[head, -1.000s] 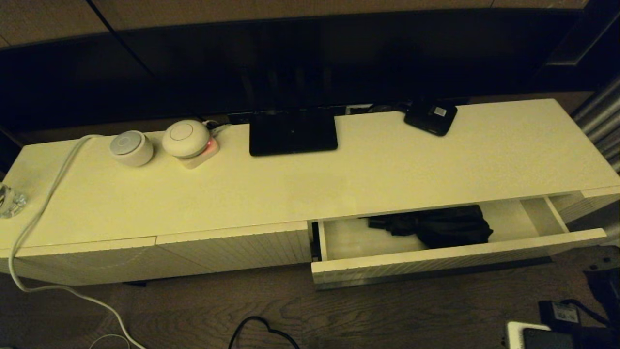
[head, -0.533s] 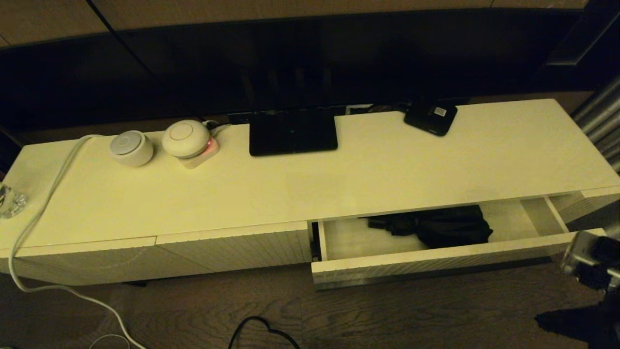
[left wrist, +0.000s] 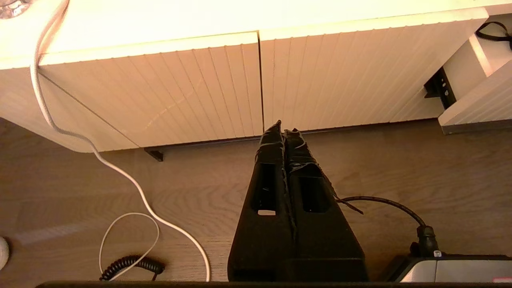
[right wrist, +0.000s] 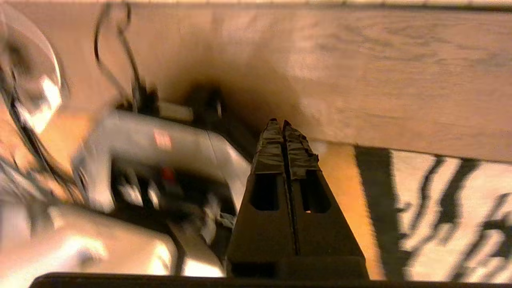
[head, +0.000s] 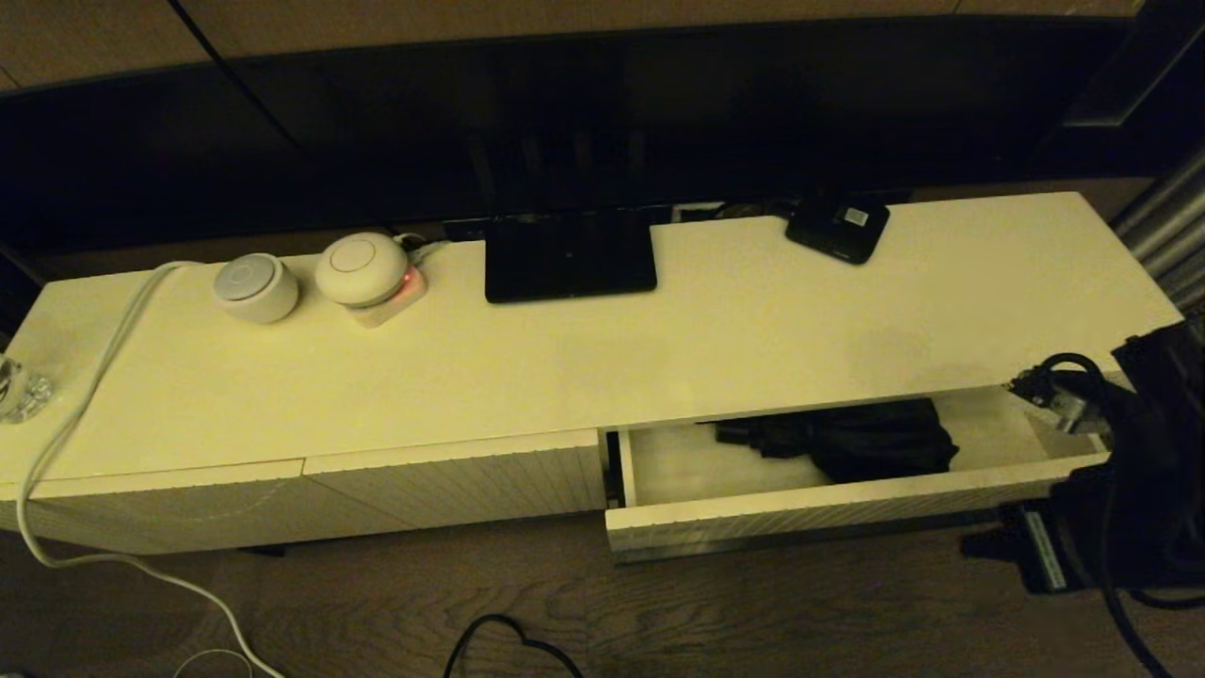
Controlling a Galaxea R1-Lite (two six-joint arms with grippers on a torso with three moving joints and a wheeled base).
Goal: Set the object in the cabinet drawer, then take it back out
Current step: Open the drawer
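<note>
Lies loose in the pulled-out ribbed cream-white drawer point(head: 828, 508), black bunched folding umbrella point(head: 847, 438), ready for retrieval; right hand point(right wrist: 284, 130) pressed together and empty, left hand point(left wrist: 283, 134) likewise, parked.

On the cream surface point(head: 753, 330) sit two round white gadgets point(head: 254, 287) point(head: 361, 268), side by side. A flat black stand point(head: 570, 256) is near the middle. A small black box point(head: 838, 229) is farther right. A white cord point(head: 85, 395) hangs down to the wood floor point(head: 377, 612).
</note>
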